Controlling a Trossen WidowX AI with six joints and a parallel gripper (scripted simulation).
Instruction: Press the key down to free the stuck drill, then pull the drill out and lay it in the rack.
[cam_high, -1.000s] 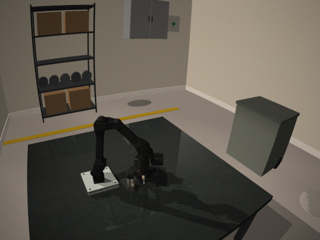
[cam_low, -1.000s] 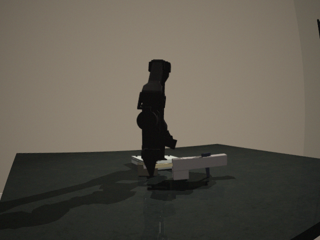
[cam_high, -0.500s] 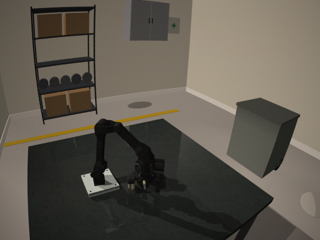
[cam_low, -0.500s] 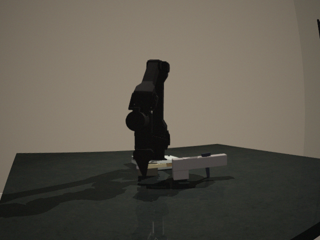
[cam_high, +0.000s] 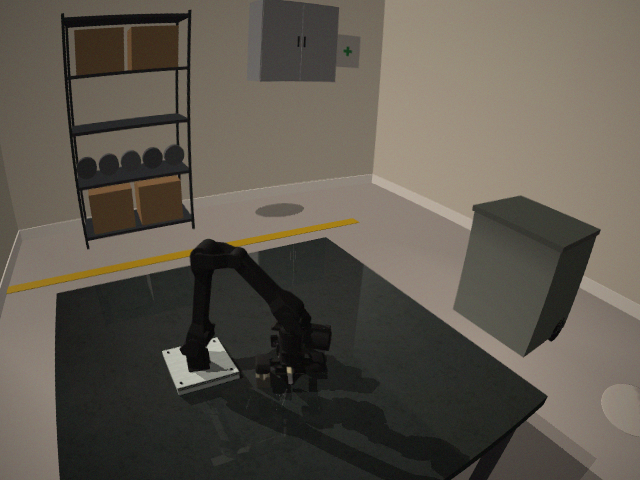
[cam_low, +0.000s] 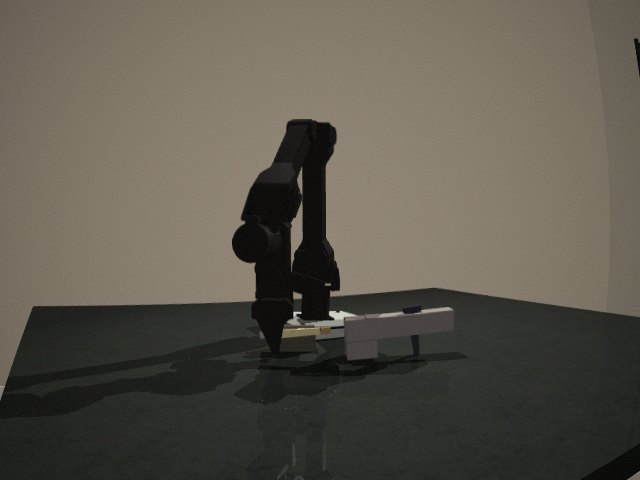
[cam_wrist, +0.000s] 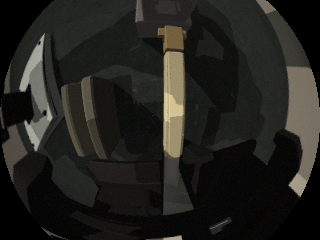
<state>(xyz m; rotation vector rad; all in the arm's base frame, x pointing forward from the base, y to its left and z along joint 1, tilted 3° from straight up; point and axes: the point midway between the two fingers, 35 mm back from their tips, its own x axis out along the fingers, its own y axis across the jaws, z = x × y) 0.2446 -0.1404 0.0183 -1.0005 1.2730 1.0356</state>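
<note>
We are carrying the freed drill (cam_high: 290, 374) (cam_low: 305, 332) (cam_wrist: 173, 100), so pressing the key and pulling out appear finished; laying it in the rack (cam_high: 262, 376) (cam_low: 298, 344) (cam_wrist: 89, 110) is remaining. Our tool (cam_high: 286, 388) (cam_low: 275, 349) (cam_wrist: 166, 138) is pointing down, clamped on the drill near its grey end. The drill is lying level beside the rack, its brass-coloured end pointing towards the housing (cam_low: 398, 324) (cam_wrist: 150, 17) but standing apart from it. Next, we are judging, the move is calling for a sideways shift over the rack, lining the shaft up with its supports, then a gentle lowering and release.

The drill is showing a pale yellow, straight-edged shaft with a small cross-piece at the brass-coloured end. The rack is presenting two matte brown, block-like supports. In the exterior view, the housing is sitting right of the rack, a smooth, pinkish-grey bar with a dark blue key (cam_low: 412, 309) on top. Everything is resting on a dark green, faintly mottled, glossy bench (cam_high: 129, 320) (cam_low: 155, 423) (cam_wrist: 75, 180).
</note>
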